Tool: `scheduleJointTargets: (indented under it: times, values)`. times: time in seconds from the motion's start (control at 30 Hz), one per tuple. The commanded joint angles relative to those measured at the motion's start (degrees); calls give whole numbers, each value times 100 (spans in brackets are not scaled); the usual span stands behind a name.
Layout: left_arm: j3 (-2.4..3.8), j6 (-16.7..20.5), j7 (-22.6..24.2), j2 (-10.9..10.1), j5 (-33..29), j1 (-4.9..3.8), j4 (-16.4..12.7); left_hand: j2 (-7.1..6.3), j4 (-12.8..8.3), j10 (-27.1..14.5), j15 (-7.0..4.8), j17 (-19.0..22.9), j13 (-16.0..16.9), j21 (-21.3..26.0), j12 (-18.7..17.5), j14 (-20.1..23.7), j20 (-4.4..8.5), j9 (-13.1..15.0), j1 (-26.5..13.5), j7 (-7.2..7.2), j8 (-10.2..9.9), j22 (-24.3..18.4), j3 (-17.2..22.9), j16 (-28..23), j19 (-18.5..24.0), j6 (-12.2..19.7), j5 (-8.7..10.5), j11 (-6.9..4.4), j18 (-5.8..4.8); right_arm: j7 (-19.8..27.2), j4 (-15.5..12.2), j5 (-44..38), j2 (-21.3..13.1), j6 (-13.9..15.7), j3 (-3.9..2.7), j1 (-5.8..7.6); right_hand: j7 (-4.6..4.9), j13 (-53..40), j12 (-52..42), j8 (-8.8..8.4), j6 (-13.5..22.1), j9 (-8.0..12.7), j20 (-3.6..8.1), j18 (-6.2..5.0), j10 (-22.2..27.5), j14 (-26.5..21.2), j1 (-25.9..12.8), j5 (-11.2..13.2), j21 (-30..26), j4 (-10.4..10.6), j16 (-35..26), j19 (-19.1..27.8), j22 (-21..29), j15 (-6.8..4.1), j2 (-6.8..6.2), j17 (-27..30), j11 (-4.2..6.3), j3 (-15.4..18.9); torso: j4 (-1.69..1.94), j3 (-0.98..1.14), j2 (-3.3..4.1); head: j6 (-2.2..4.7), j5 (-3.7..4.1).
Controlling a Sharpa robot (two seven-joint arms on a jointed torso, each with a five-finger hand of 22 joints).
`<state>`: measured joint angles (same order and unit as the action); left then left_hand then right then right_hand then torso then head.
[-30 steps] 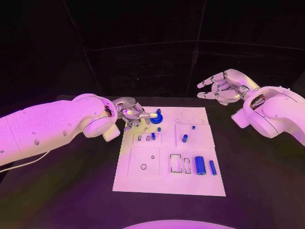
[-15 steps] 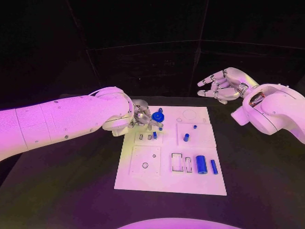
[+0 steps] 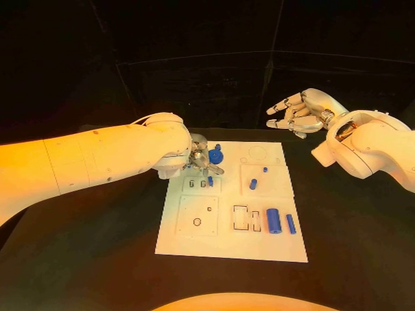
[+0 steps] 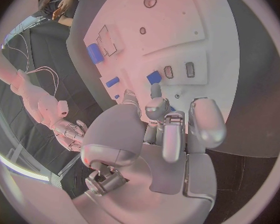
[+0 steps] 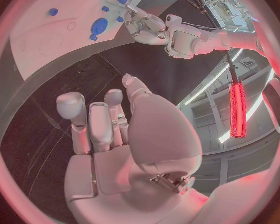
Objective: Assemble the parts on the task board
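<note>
My left hand point(image 3: 200, 159) down over board's point(image 3: 198, 246) far left corner, fingers curled toward small blue peg point(image 3: 209, 181); can't tell if it's actually pinching anything. Round blue disc point(image 3: 215, 155) sits just beside fingertips. Right hand point(image 3: 299, 114) up off table past board's far right corner, fingers loosely spread, holding nothing. Other parts on board: short peg point(image 3: 252, 184) mid-right, fat cylinder point(image 3: 273, 221) and thin rod point(image 3: 291, 223) side by side near right edge.
</note>
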<state>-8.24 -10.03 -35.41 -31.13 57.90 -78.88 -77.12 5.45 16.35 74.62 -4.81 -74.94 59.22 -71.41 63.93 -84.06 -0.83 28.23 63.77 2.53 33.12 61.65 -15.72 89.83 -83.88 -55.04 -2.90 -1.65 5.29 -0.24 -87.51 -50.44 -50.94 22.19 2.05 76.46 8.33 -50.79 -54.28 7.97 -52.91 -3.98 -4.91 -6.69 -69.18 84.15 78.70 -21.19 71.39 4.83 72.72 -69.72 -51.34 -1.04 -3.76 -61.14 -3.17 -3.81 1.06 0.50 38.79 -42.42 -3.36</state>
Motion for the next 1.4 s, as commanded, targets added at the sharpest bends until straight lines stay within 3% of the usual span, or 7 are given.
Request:
scheduleJointTargets:
  times: [0.03, 0.3, 0.73, 1.0, 1.4]
  values:
    - [0, -442, -163, 51, 105, -12, 70, 54, -9, 17, -44, -1506, 3, -44, 32, -594, 10, 23, 22, -3, 33, 10, -31, 17, -21, 49, 16, 6, -48, -3, 11, -18, -3, 30, -4, 15, 1, 11, 31, 9, 36, 9, 1, -78, 45, 7, -15, -29, -40, 28, -19, 25, 13, -30, -29, 5, 10, 23, 5, -6, 1, -21, -2]
    - [0, -605, -203, 120, 112, -13, 169, 67, -16, 9, -41, -1506, 9, -55, 37, -594, 8, 47, 55, -1, 54, 23, -39, 17, -11, 69, 16, 8, -48, -17, 41, -19, 14, 37, -4, 15, 1, 13, 30, 11, 43, 8, 1, -78, 44, 8, -23, -34, -44, 36, -22, 23, 15, -29, -32, 2, 9, 29, 5, -1, 6, -47, -1]
    - [-3, -716, -186, 285, 112, -10, 403, 86, -29, -2, -36, -1506, 14, -69, 41, -594, 4, 73, 100, 3, 73, 40, -42, 17, 1, 94, 15, 12, -49, -37, 85, -19, 67, -5, -3, 14, 1, 7, 21, 16, 47, 7, 1, -76, 36, 14, -26, -47, -46, 47, -15, 14, 9, -29, -27, -17, 10, 29, 5, -13, 8, -81, -10]
    - [-51, -730, -168, 383, 112, -5, 548, 85, -4, -2, -33, -1506, 33, -103, 57, -594, -1, 98, 81, 6, 94, 87, -80, 17, 5, 112, 17, 15, -54, -45, 99, -19, 93, -24, -3, 14, 1, 7, 21, 16, 47, 7, 1, -76, 36, 14, -26, -47, -46, 47, -15, 14, 9, -29, -27, -17, 10, 29, 7, -3, 6, -103, -15]
    - [-84, -840, -183, 488, 112, 24, 692, 58, 23, 21, -35, -1506, 90, -166, 109, -594, -2, 144, -24, 0, 134, 172, -191, 17, 8, 128, 20, 11, -63, -39, 126, -19, 137, -39, -3, 14, 1, 15, 19, 26, 53, 4, 1, -76, 30, 18, -49, -49, -58, 73, -27, 9, 19, -29, -26, -11, 8, 42, 6, -5, 6, -125, -18]
